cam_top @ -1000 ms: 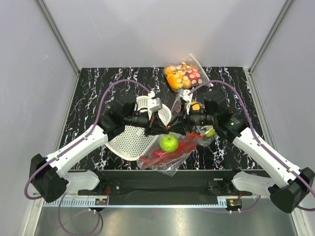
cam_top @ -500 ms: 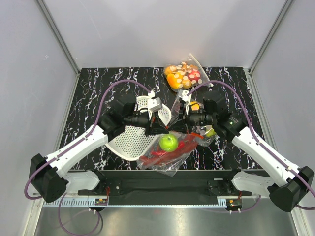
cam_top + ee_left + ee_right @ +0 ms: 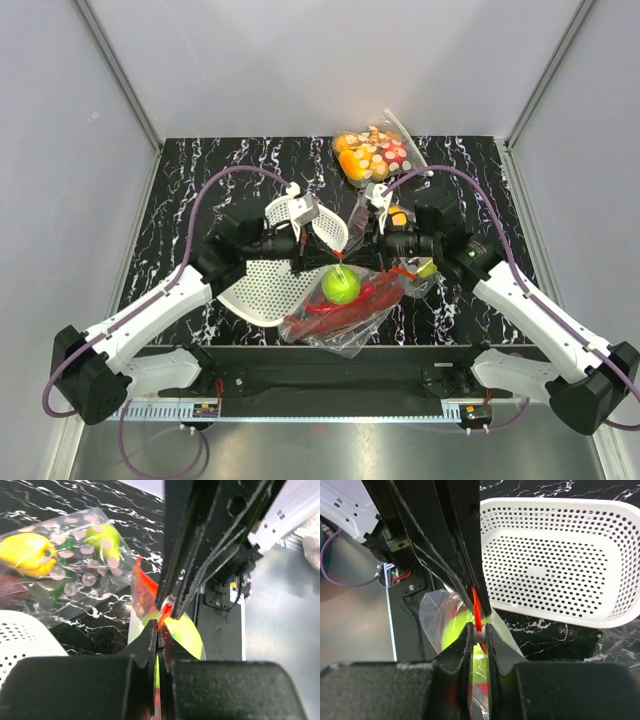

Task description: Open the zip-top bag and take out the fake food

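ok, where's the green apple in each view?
Top external: green apple at centre, inside the zip-top bag.
Left wrist: green apple lower centre, seen through the bag.
Right wrist: green apple lower left of centre, seen through plastic.
Shared landmark: the white basket, in all three.

white perforated basket (image 3: 262,288), polka-dotted fruit bag (image 3: 372,153)

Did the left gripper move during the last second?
Yes. The left gripper shifted slightly farther back, judged against the white basket, which stayed in place.
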Controlling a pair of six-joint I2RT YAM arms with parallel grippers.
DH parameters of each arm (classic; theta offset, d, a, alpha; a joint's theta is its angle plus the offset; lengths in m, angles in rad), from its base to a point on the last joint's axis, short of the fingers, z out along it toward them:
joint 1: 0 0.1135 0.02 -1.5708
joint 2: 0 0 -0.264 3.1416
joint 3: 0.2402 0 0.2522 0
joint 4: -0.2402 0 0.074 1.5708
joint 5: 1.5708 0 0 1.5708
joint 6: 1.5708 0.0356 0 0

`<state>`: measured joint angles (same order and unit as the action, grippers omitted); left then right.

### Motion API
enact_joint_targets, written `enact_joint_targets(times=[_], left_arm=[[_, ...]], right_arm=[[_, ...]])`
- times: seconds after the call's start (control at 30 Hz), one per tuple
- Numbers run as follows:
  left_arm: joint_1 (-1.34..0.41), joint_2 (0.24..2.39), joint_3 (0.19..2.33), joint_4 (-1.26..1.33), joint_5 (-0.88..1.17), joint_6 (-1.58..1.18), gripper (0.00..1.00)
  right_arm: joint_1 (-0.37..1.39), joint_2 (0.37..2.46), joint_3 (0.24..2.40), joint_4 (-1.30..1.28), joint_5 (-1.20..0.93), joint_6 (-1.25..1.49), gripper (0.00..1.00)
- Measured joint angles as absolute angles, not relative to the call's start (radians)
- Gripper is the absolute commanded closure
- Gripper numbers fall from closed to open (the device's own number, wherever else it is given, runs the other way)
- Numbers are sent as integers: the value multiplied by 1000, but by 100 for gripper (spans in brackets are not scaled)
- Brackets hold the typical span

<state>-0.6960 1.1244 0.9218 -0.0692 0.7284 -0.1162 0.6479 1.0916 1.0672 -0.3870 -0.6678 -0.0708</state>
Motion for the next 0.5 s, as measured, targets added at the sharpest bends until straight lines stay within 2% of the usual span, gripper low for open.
enact_joint_targets(times=[0.5], left_arm=[[-596,987,897,-24,587,-250,100]], right_arm=[[649,985,1057,-462,-450,-60,100]])
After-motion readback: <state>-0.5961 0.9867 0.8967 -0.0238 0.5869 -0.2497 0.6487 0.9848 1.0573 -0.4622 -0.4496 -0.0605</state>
